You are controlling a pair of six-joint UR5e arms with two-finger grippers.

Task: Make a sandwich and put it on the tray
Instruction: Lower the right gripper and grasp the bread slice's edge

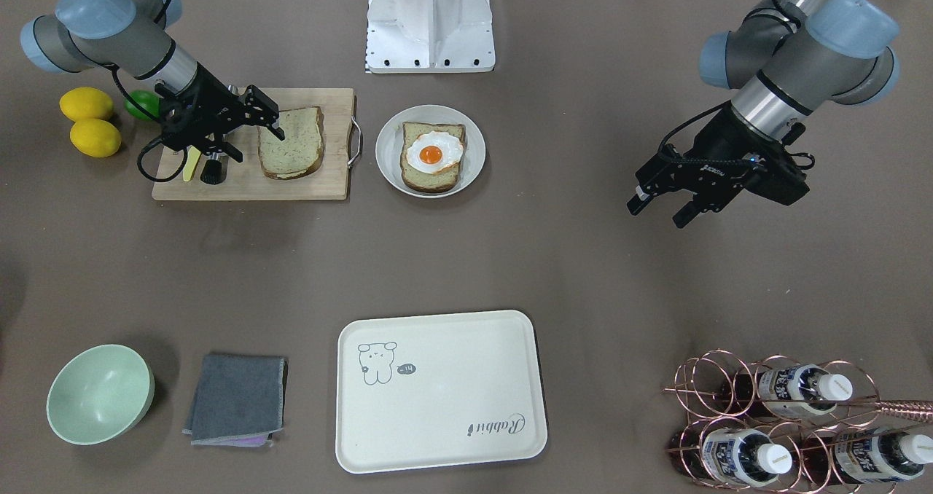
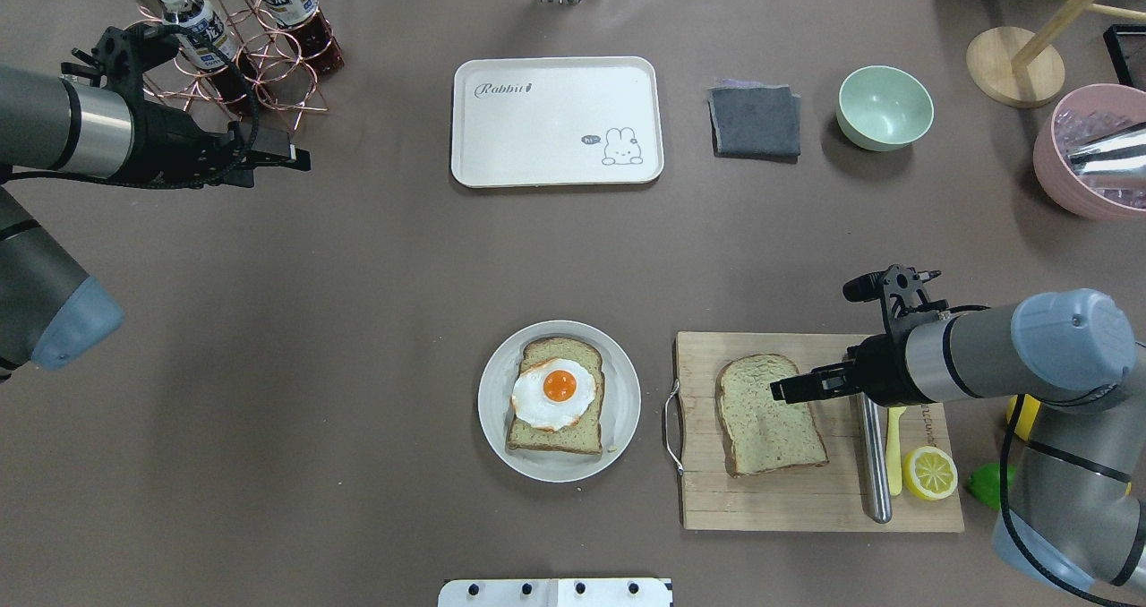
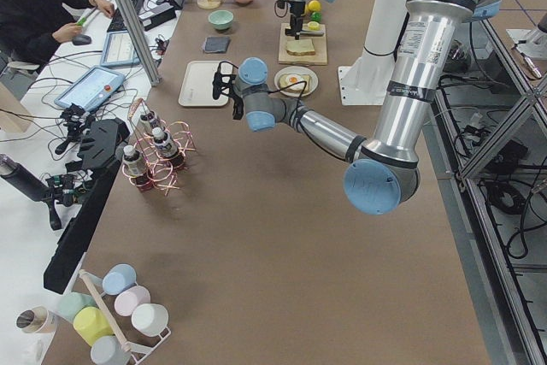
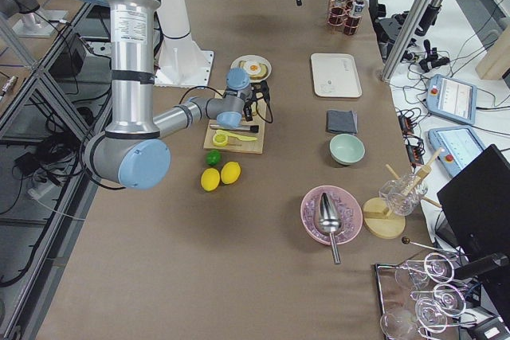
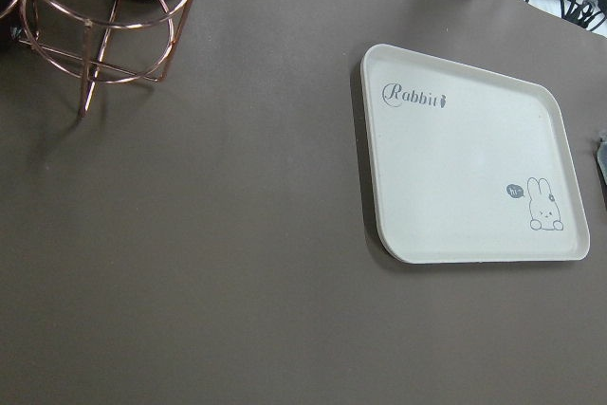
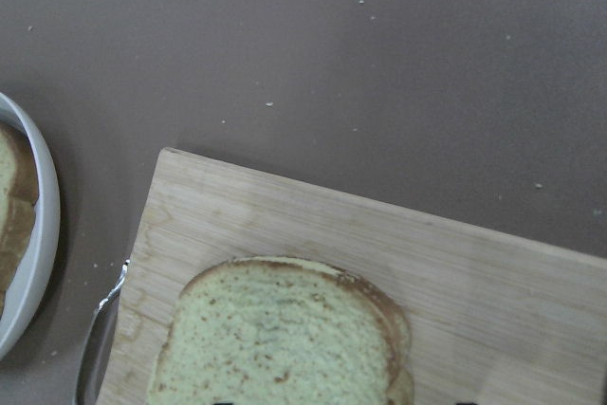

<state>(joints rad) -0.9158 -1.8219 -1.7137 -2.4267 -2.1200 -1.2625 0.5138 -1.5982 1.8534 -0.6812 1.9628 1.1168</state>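
Note:
One bread slice topped with a fried egg (image 1: 432, 154) lies on the round pale grey plate (image 1: 476, 151), also in the overhead view (image 2: 627, 401). A second bread slice (image 1: 293, 143) lies on the wooden cutting board (image 1: 248, 184); it also shows in the overhead view (image 2: 770, 414) and the right wrist view (image 6: 285, 339). My right gripper (image 1: 275, 124) is open just above that slice's edge. The cream tray (image 1: 437, 392) lies bare across the table, also in the left wrist view (image 5: 474, 177). My left gripper (image 1: 660, 208) is open and empty, hovering well off to the side.
A knife (image 2: 873, 464), a yellow tool and a lemon half (image 2: 929, 473) lie on the board's far end. Two lemons (image 1: 91, 122) and a lime sit beside it. A green bowl (image 1: 100, 393), a grey cloth (image 1: 237, 399) and a copper bottle rack (image 1: 787, 421) stand near the tray.

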